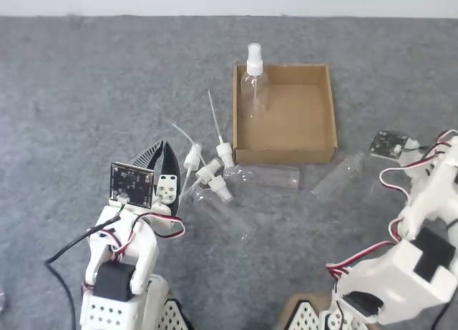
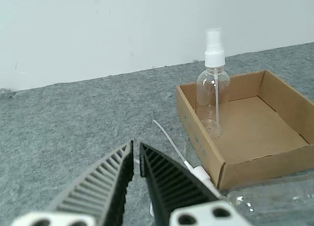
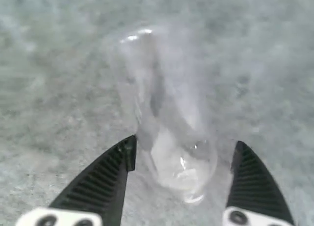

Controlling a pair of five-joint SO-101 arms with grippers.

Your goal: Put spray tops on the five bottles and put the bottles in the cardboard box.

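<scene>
A cardboard box (image 1: 315,115) lies on the grey carpet, and one clear bottle with a white spray top (image 1: 254,78) stands in its far left corner. The left wrist view shows that box (image 2: 255,123) and bottle (image 2: 214,88) too. Several loose spray tops (image 1: 207,172) lie left of the box. Two bare bottles (image 1: 266,177) (image 1: 223,212) lie by them, and a third (image 1: 340,174) lies to the right. My left gripper (image 1: 162,158) (image 2: 136,148) is shut and holds nothing, just left of the spray tops. My right gripper (image 3: 184,143) is open, one finger on each side of a lying clear bottle (image 3: 167,118).
Grey carpet covers the whole table, with a pale wall at the far edge. A spray top with its long tube (image 2: 195,171) lies just ahead of my left fingers, beside the box wall. The right arm's body (image 1: 408,265) fills the near right corner.
</scene>
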